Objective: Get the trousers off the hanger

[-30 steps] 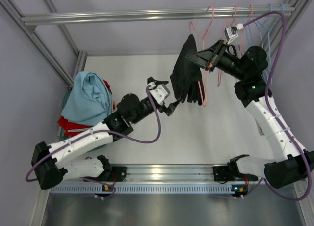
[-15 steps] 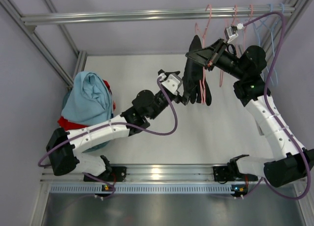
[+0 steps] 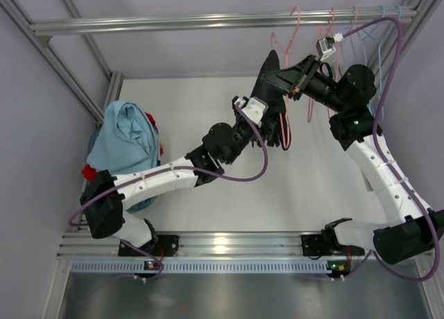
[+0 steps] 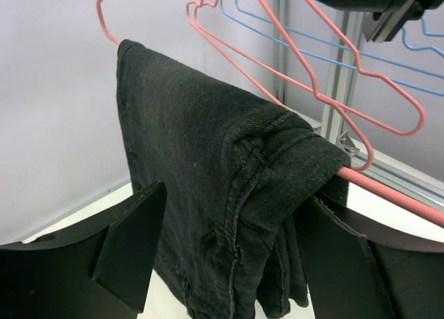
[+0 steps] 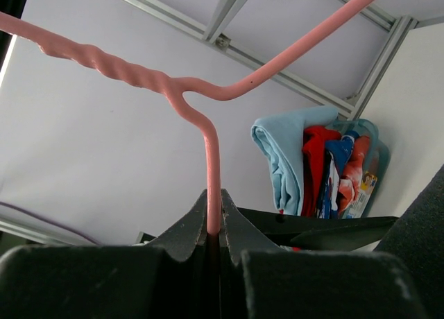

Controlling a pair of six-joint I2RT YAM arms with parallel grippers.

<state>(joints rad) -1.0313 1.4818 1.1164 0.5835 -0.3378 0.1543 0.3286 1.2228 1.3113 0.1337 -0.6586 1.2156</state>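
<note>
The small black fabric trousers (image 4: 222,194) hang folded over the lower bar of a thin pink wire hanger (image 4: 388,192). The hanger is held in the air above the white counter (image 3: 187,104), near the aluminium rail (image 3: 208,19).

The left end effector (image 4: 232,256) is spread wide. Its 2 fingers (image 4: 132,243) stand on either side of the hanging fabric, below the fold. I cannot tell whether either pad touches the cloth. The right end effector (image 5: 213,222) is clenched on the hanger's neck, just below the twisted wire.

Beyond the trousers hang other pink wire hangers (image 4: 420,116) and pale blue wire hangers (image 4: 388,60). At the counter's left edge a light blue cloth (image 3: 125,139) lies heaped over a red garment (image 3: 89,172).
</note>
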